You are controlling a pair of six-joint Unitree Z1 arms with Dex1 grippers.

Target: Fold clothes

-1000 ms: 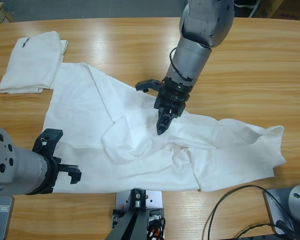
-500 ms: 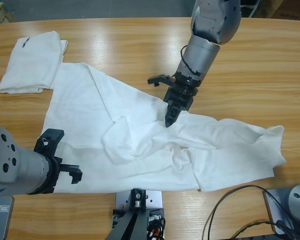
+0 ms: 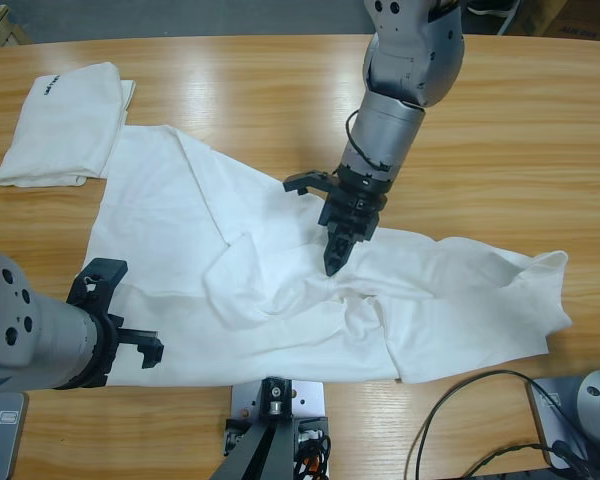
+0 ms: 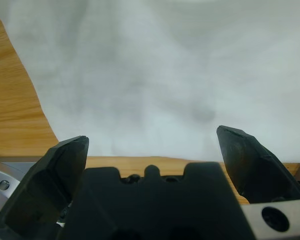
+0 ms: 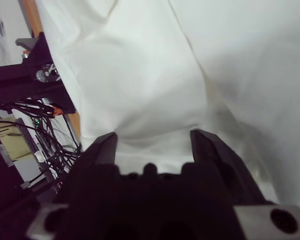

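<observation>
Now the right end effector (image 3: 336, 258) has dipped back onto the crumpled T-shirt (image 3: 280, 230), jaws parted, gripping nothing. Left end effector (image 3: 115, 315) waits open at the hem; folding hasn't started.

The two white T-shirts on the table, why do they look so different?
The folded T-shirt is a small neat bundle in the table's corner; the spread T-shirt lies wide and rumpled across the middle. The right gripper is over the spread T-shirt; nothing is near the folded T-shirt. Both are white cloth.

place: lab | evidence: wooden table (image 3: 540, 130); loose black cables (image 3: 460, 420); mounted arms
</observation>
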